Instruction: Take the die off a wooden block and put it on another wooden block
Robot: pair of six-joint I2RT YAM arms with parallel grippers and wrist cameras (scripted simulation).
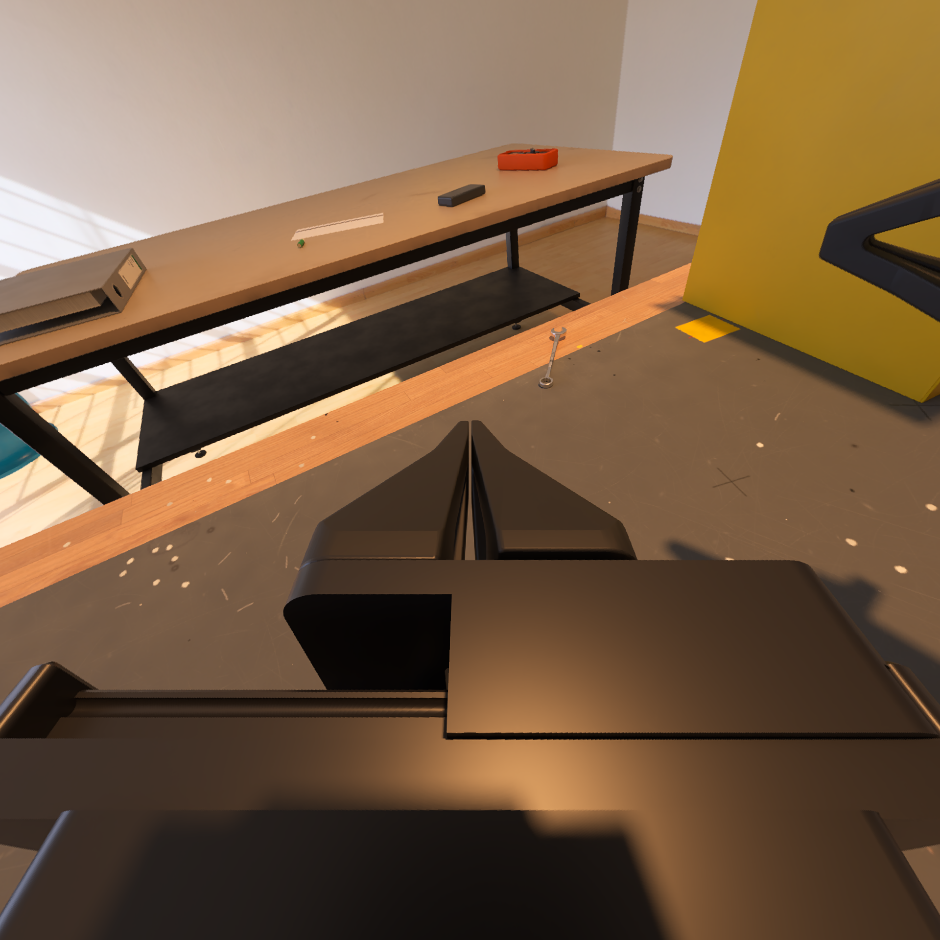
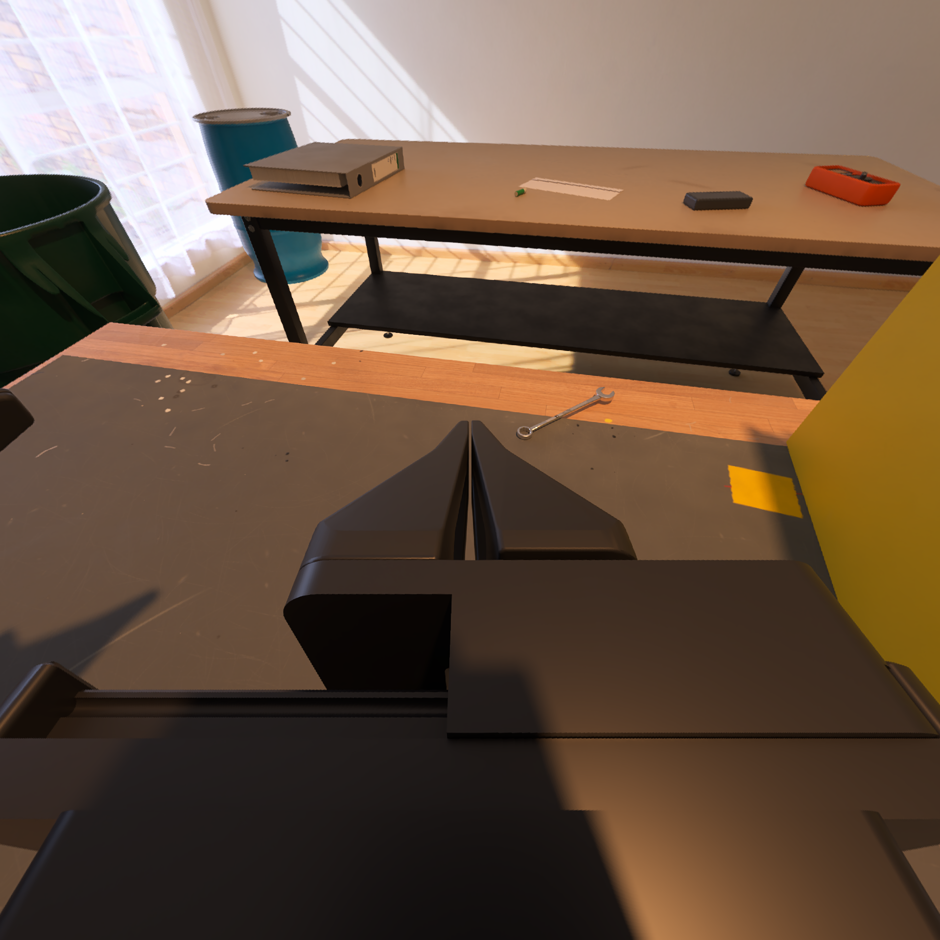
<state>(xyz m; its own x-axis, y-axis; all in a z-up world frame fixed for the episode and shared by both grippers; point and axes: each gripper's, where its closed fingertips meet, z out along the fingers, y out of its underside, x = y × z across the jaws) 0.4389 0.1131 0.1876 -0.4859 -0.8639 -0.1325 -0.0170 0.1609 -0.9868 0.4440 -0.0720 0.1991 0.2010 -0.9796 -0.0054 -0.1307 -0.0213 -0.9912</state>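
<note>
- Closest to me, the left gripper (image 1: 469, 424) is hanging over the dark work mat (image 1: 661, 458), its two fingers pressed together on nothing.
- Alongside it, the right gripper (image 2: 469, 424) is doing the same: clenched and empty.
- Neither the die nor any wooden block is showing in either wrist view, so I cannot say where they are sitting; both cameras are looking past them.
- Going by the task alone, a die should be light, hard and smooth-sided, so it is probably best pinched across two opposite flat faces, squarely, or it may squirt out.
- Just beyond the fingertips, a small steel wrench (image 2: 564, 413) is lying across the mat's far edge and the bench's wooden strip (image 2: 407, 374).
- Off to the right, a yellow panel (image 2: 875, 458) is standing, with a yellow patch (image 2: 763, 491) on the mat beside it.
- Farther back, a long table (image 2: 559, 224) is carrying a binder (image 2: 325, 170), an orange tray (image 2: 852, 184) and a dark case (image 2: 717, 200).
</note>
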